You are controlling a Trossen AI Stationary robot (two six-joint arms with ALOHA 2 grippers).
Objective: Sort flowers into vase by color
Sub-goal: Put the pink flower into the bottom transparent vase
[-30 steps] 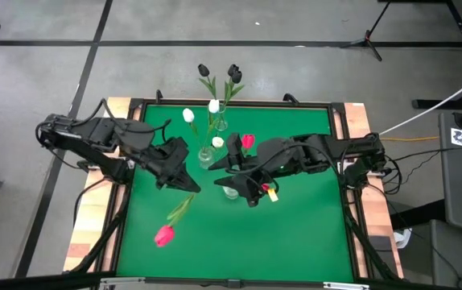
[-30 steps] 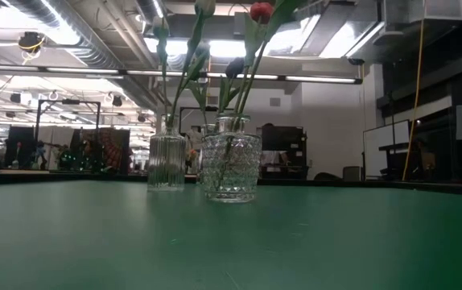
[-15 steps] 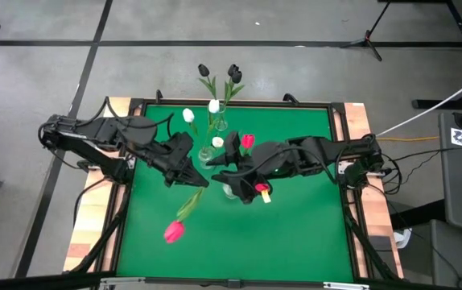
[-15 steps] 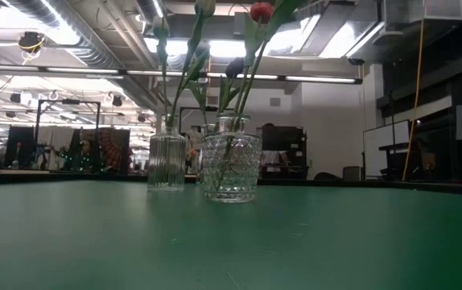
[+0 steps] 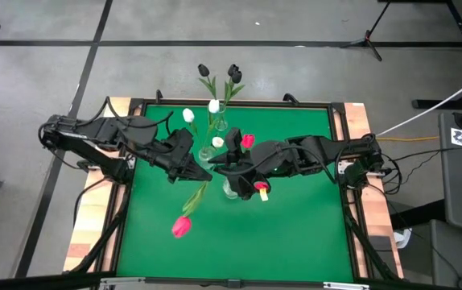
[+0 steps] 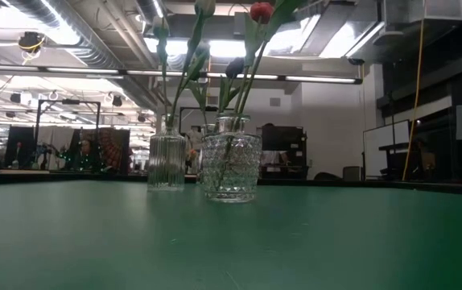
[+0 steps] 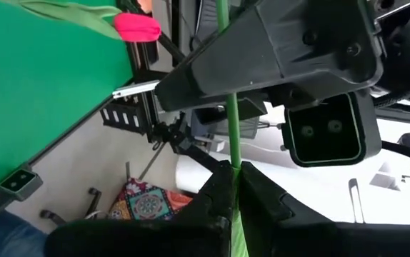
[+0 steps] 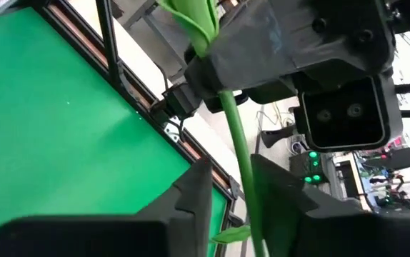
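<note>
A pink tulip [image 5: 181, 227] with a long green stem [image 5: 195, 200] hangs over the table's middle. Its head points toward the near edge. My left gripper [image 5: 204, 175] is shut on the stem. My right gripper [image 5: 217, 171] is open just to the right of it, and its fingers stand on either side of the same stem [image 8: 242, 153]. Whether they touch it I cannot tell. A patterned glass vase [image 5: 231, 190] holds a pink-red tulip [image 5: 248, 142]. A second vase [image 5: 207, 155] holds white tulips [image 5: 188, 116]. A third vase [image 5: 220, 124] holds black tulips [image 5: 234, 74]. My left gripper pinches the tulip's stem [image 7: 231, 153] between its two fingers, at the part far from the head. The fingers lie across the stem. The tulip is lifted clear of the table and slants from the fingers toward the near edge, its head [image 7: 137, 27] free.
In the low view the ribbed vase [image 6: 167, 162] and the patterned vase [image 6: 231, 167] stand on the green mat [image 5: 287, 234], and neither gripper shows. The mat has a black frame [image 5: 90, 221]. Open mat lies toward the near edge.
My left gripper has carried the pink tulip toward the table's right, up to my right gripper, which has moved only a little. The tulip's head has swung rightward and its stem now slants more steeply toward the near edge.
</note>
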